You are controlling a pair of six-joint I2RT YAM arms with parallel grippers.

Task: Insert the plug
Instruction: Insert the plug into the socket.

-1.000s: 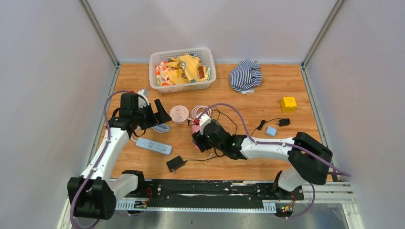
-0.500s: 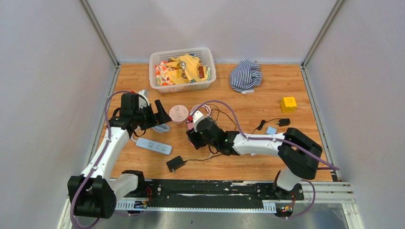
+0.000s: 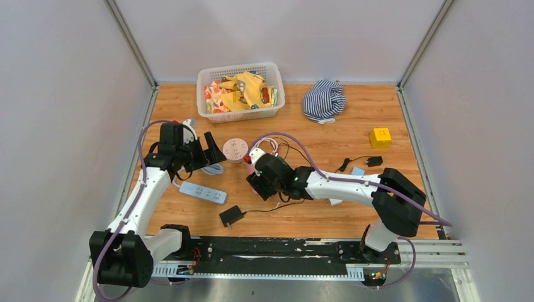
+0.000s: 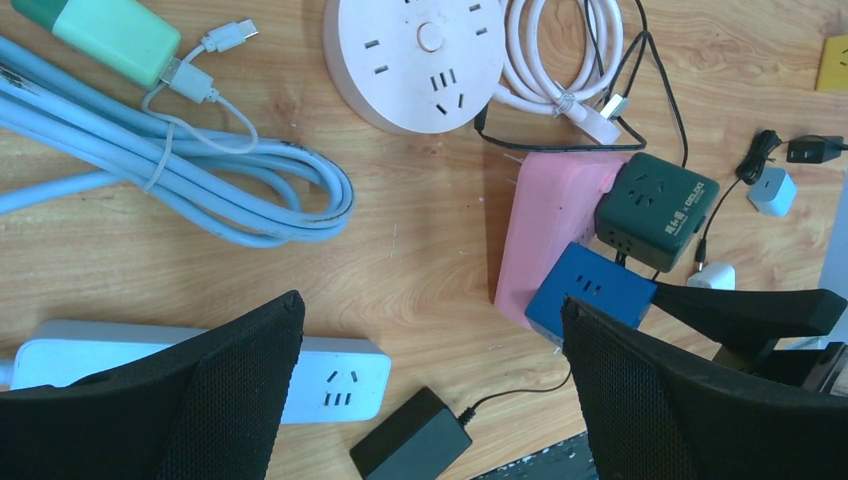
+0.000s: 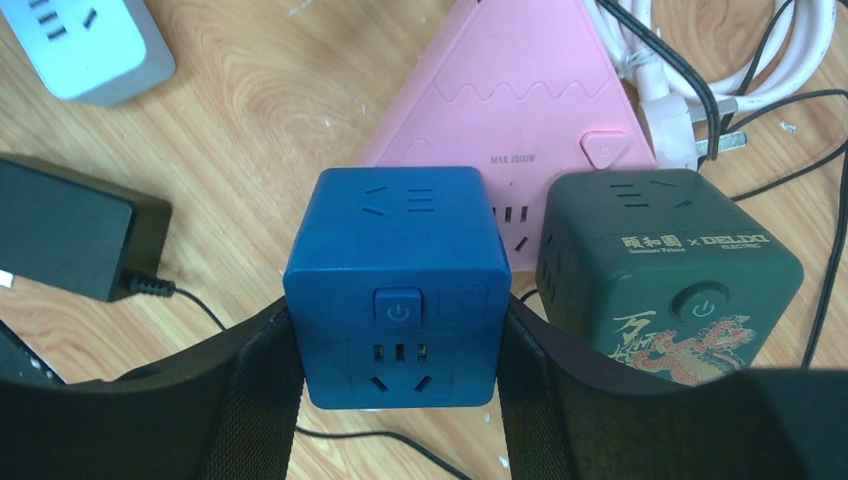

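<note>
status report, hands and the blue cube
Left hand open, empty. Right hand shut on blue cube, at pink strip's edge. Green cube crowding alongside.

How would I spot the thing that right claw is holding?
On the wooden table lies a pink triangular power strip. At its edge the right gripper clamps a blue cube socket; the neighbouring cube is dark green with a dragon print.

Blue cube socket [image 5: 397, 260], dark green cube socket [image 5: 665, 250] with white lettering and a red-and-white print, pink power strip [image 5: 510, 70] bearing a wavy line, white round socket [image 4: 418, 55], pale blue cable [image 4: 230, 165], blue-and-white striped cloth [image 3: 323, 99] and yellow block [image 3: 379, 136] on an orange-brown wood-grain table [image 3: 179, 104]
</note>
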